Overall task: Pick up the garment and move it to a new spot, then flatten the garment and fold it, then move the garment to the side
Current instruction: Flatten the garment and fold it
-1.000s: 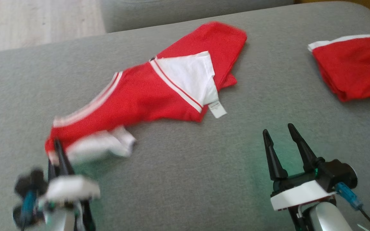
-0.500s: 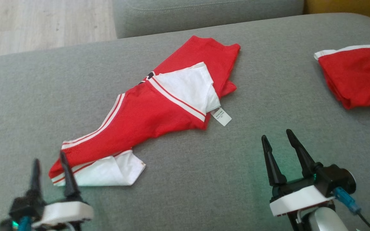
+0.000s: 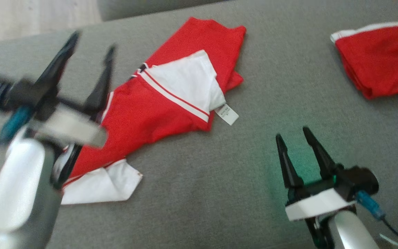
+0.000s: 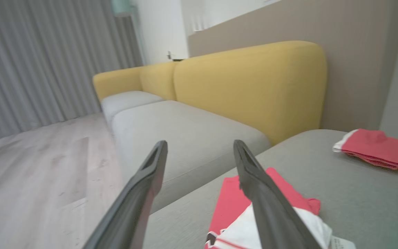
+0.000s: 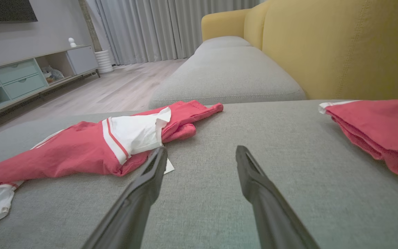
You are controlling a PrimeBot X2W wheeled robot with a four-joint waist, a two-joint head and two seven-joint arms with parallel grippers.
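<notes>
At the left of the frame, the left gripper [image 3: 93,39] hung with its fingers spread wide, holding nothing. Beside it, the crumpled red-and-white fabric garment [image 3: 150,110] lay across the centre of the grey upholstered cushion [image 3: 219,186]. At lower right, the right gripper [image 3: 292,132] was likewise spread and empty. A folded red cloth [image 3: 378,65] lay at upper right.

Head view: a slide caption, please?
Left gripper and right gripper open near a crumpled red-and-white garment on a grey cushion.
</notes>
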